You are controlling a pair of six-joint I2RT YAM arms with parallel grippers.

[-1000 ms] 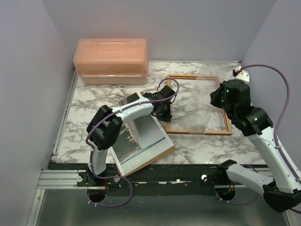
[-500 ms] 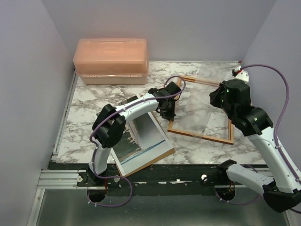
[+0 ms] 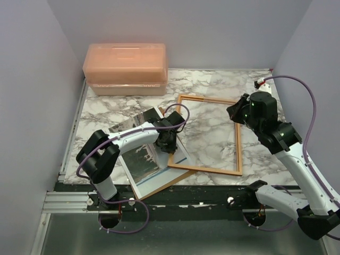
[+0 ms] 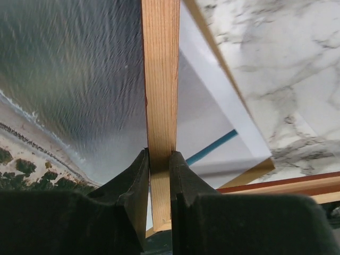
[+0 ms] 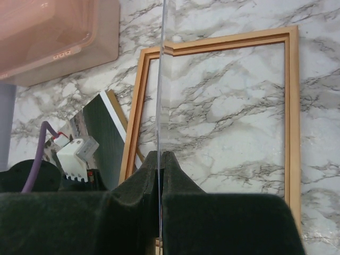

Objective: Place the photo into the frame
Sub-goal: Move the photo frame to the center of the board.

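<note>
The frame (image 3: 238,143) lies wood-coloured back up in the middle of the table, its left border over the right edge of the photo (image 3: 139,156). The photo lies picture side up on the brown backing board (image 3: 164,183). My left gripper (image 3: 169,142) is shut on the frame's left border; in the left wrist view the wooden bar (image 4: 159,79) stands between my fingers (image 4: 159,159) above the photo (image 4: 69,79). My right gripper (image 3: 235,112) is shut on the clear sheet, seen edge-on (image 5: 161,79) between the jaws (image 5: 160,156), above the frame (image 5: 289,106).
A peach plastic box (image 3: 125,66) stands at the back left, also in the right wrist view (image 5: 48,37). Grey walls close in the left, back and right. The table's dark front rail (image 3: 202,194) runs just past the backing board.
My left gripper has dragged the frame toward the near left and turned it, so its left border now overlaps the photo. My right gripper with the clear sheet shifted slightly left.
</note>
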